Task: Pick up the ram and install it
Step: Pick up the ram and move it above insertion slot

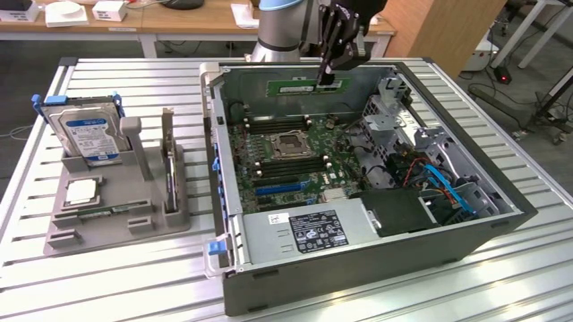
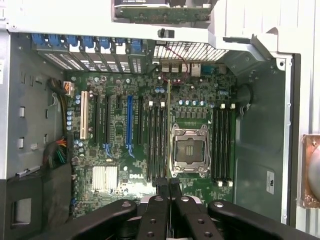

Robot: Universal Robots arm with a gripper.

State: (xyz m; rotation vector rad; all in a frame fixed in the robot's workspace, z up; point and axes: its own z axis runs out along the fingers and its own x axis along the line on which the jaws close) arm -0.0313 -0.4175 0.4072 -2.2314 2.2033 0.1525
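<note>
The ram (image 1: 302, 87) is a thin green stick with a white label. It hangs level in the air over the far side of the open computer case (image 1: 501, 215), and my gripper (image 1: 329, 79) is shut on it from above. In the wrist view the ram (image 2: 168, 125) shows edge-on as a thin line running out from my gripper (image 2: 168, 183). It lies over the black memory slots (image 2: 156, 140) beside the empty processor socket (image 2: 189, 150). It is still above the motherboard (image 1: 268, 176), not touching it.
A grey holder (image 1: 117, 215) stands on the slatted table at the exterior view's left. It carries a silver hard drive (image 1: 88, 136), a small square chip (image 1: 80, 192) and an upright thin stick (image 1: 170, 178). Inside the case are a power supply (image 1: 304, 231), drive cage (image 1: 394, 117) and blue cables (image 1: 447, 188).
</note>
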